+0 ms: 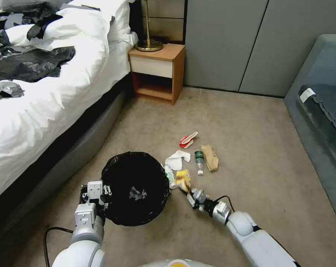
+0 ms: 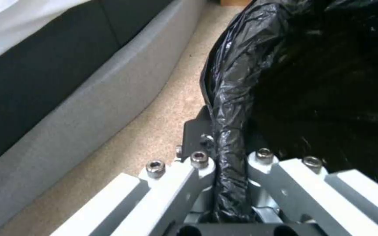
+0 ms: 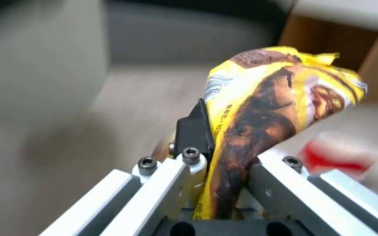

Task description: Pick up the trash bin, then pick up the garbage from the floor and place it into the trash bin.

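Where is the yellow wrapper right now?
The yellow wrapper is clamped in the right gripper, just right of the trash bin and beside the white tissue, front centre in the head view.

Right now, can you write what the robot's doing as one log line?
left end effector: shut on trash bin rim | right end effector: shut on yellow snack wrapper | remaining litter: on carpet

- We see a bed (image 1: 45,92) with white bedding, black and grey sheets (image 1: 30,63) lying on it.
- A wooden nightstand (image 1: 158,70) carries what is probably a brass lamp base (image 1: 148,45).
- Beige carpet (image 1: 242,126).
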Robot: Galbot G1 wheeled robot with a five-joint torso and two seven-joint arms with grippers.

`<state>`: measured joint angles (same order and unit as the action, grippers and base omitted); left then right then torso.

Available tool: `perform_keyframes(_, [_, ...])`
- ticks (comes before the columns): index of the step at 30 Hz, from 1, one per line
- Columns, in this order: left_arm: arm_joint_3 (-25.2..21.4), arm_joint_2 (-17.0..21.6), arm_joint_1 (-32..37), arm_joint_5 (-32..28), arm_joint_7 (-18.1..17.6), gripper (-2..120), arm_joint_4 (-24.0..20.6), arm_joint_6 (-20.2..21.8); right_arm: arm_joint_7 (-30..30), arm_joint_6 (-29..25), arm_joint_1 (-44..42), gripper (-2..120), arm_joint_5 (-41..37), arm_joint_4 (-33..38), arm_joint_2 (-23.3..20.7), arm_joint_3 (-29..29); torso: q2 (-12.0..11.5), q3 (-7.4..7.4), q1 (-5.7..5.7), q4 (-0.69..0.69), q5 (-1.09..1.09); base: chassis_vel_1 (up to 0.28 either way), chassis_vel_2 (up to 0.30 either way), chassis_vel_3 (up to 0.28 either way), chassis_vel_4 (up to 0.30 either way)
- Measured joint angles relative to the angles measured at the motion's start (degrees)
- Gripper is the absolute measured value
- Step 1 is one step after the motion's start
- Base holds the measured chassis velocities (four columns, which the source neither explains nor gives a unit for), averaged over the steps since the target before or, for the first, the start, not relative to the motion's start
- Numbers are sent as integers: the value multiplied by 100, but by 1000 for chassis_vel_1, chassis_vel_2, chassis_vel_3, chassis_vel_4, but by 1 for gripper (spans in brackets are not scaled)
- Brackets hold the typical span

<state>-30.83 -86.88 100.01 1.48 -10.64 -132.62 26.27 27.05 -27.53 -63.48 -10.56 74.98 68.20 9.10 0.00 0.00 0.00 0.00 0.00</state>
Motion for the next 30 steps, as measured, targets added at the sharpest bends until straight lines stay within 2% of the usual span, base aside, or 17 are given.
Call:
perform_keyframes(1, [0,0,0,0,0,1,0,0,0,0,0,0,0,0,0,0,0,0,0,0,0,0,0,0,0])
perform_keyframes(3, [10,8,-3,-3,0,1,11,3,-119,17,-160,0,-232,584,-61,222,0,0,0,-1,2,0,0,0,0])
perform_keyframes(4, [22,13,-12,-3,0,1,21,7,-220,26,-278,0,-410,1093,-106,378,0,0,0,-1,1,0,0,0,0])
perform_keyframes(5, [22,13,-12,-3,0,1,21,7,-220,26,-278,0,-410,1093,-106,378,0,0,0,-1,1,0,0,0,0])
perform_keyframes(9, [51,33,-40,-4,-1,1,62,17,-515,100,-562,0,-921,2550,-184,588,0,0,0,0,0,0,0,0,0])
perform_keyframes(10, [51,33,-40,-4,-1,1,62,17,-515,100,-562,0,-921,2550,-184,588,0,0,0,0,0,0,0,0,0])
perform_keyframes(13, [86,28,-38,4,-3,1,107,10,-796,216,-766,0,-1055,3455,-246,429,0,0,0,-1,0,0,0,0,0])
perform_keyframes(15, [96,25,-40,8,-2,1,115,7,-825,229,-777,0,-1044,3518,-246,394,0,0,0,-1,1,0,0,0,0])
perform_keyframes(16, [137,13,-51,28,-3,1,142,-1,-1013,328,-796,0,-909,3837,-246,99,0,-1,0,0,-1,0,0,0,0])
perform_keyframes(18, [154,9,-59,36,-3,1,147,-2,-1089,374,-785,0,-839,3911,-243,-52,0,-1,0,0,-1,0,0,0,0])
perform_keyframes(21, [181,6,-76,48,-3,1,149,-5,-1451,567,-666,0,-393,3923,-241,-810,0,-1,0,0,0,0,0,0,0])
perform_keyframes(22, [181,6,-76,48,-3,1,149,-5,-1451,567,-666,0,-393,3923,-241,-810,0,-1,0,0,0,0,0,0,0])
perform_keyframes(28, [185,9,-58,48,-3,1,104,-4,-1668,710,-387,0,5,3460,-343,-1904,0,0,0,0,0,0,0,0,0])
perform_keyframes(30, [188,5,-57,49,-3,1,100,-4,-1676,721,-354,0,51,3387,-340,-2028,0,0,0,0,0,0,0,0,0])
